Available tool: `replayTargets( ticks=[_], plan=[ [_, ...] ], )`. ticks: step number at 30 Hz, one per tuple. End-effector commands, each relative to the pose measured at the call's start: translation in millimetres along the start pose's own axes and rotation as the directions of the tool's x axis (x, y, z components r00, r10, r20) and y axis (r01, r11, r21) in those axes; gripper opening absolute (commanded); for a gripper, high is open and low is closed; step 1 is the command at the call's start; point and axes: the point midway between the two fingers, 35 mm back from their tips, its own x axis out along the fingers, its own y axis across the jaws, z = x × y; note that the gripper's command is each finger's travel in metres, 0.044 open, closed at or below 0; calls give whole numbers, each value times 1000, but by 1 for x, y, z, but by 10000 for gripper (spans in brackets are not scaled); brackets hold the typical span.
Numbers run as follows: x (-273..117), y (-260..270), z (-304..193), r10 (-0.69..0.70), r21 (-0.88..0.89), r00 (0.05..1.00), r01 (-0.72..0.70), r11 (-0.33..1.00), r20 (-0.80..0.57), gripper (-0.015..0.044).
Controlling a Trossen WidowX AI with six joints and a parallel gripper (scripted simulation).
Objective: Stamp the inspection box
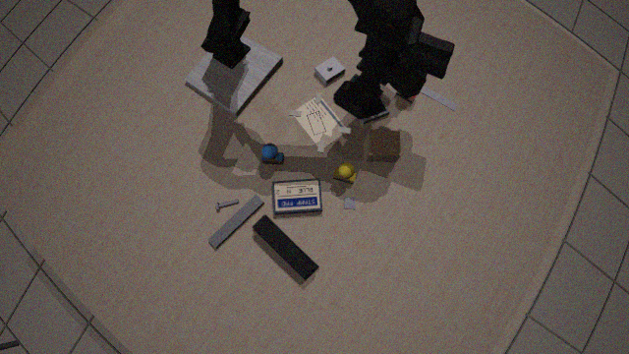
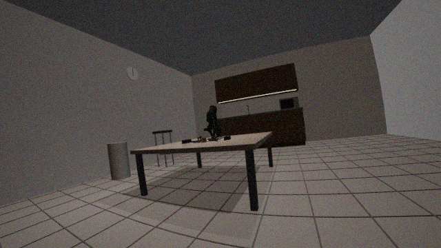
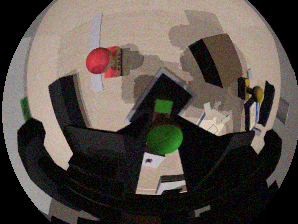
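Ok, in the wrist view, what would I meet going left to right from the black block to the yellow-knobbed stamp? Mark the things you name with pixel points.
Black block (image 3: 68, 102), red-knobbed stamp (image 1: 414, 97) (image 3: 98, 60), green-knobbed stamp (image 3: 165, 139) held in the jaws, brown block (image 1: 384, 145) (image 2: 204, 140) (image 3: 223, 57), yellow-knobbed stamp (image 1: 346, 171) (image 3: 257, 94).

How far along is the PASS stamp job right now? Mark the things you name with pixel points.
In hand: the gripper (image 1: 365, 116) (image 3: 161, 117) is shut on the green-knobbed stamp (image 3: 164, 139), above or at the open dark pad (image 3: 161, 95); contact can't be confirmed. Looks done: the pick-up. Left: finish inking if needed, print in the box on the card (image 1: 317, 122) (image 3: 212, 121), which shows no visible print, then return the stamp.
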Motion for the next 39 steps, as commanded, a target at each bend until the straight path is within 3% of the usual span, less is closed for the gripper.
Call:
replayTargets(
  ticks=[1, 39],
  plan=[
    [4, -1, -1, -4, -2, 1000, 4, 1000, -1, 0],
    [10, -1, -1, -4, 0, 1000, 4, 1000, -1, 0]
  ],
)
